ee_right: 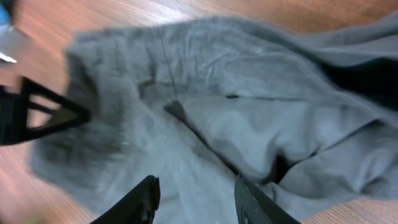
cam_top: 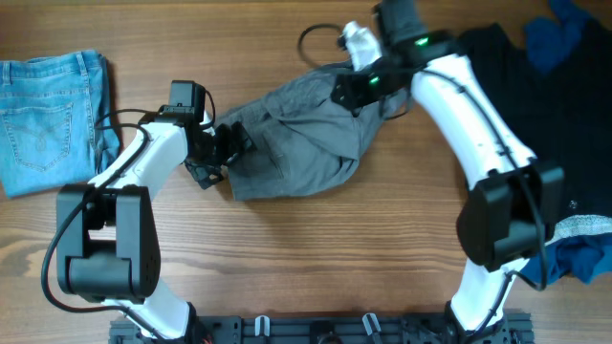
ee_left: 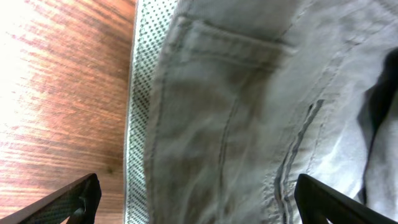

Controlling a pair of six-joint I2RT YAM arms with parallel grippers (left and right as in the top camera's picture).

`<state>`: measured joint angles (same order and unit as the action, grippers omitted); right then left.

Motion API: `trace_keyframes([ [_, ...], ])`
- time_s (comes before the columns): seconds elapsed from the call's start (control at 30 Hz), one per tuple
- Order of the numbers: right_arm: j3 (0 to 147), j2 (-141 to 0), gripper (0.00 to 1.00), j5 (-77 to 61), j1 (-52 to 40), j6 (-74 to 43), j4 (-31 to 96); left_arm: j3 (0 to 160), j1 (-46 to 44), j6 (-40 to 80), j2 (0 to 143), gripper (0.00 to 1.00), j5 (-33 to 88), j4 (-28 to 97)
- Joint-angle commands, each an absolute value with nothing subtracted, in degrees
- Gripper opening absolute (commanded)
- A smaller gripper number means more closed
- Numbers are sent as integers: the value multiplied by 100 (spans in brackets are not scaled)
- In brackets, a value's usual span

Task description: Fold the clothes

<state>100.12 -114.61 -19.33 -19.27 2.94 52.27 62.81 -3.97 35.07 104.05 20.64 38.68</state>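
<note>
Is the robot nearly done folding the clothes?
Not yet. The blue jeans already look folded, off by themselves. The grey trousers lie crumpled, with the left hand and right hand open over them. A dark pile beside the right arm waits.

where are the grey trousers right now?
Overhead view: the grey trousers lie crumpled mid-table, between the left tool and the right tool, right of the light-blue jeans.

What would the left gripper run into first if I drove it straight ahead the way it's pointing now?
The grey trousers: the left gripper, jaws wide open, points at the cloth by a stitched pocket. Depth is unclear, but the fabric looks very close.
</note>
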Motion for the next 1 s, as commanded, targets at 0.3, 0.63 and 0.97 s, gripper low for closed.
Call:
trace_keyframes([
  [0.3,8884,-11502,53,-2766,-2425,311,3785,6257,-141,4300,10427,100,1081,4353],
  [0.63,8799,-11883,62,-687,-3500,276,2574,6257,-84,4399,10427,100,1081,4359],
  [0.97,8799,-12394,61,-285,-3577,292,2016,6257,-84,4397,10427,100,1081,4357],
])
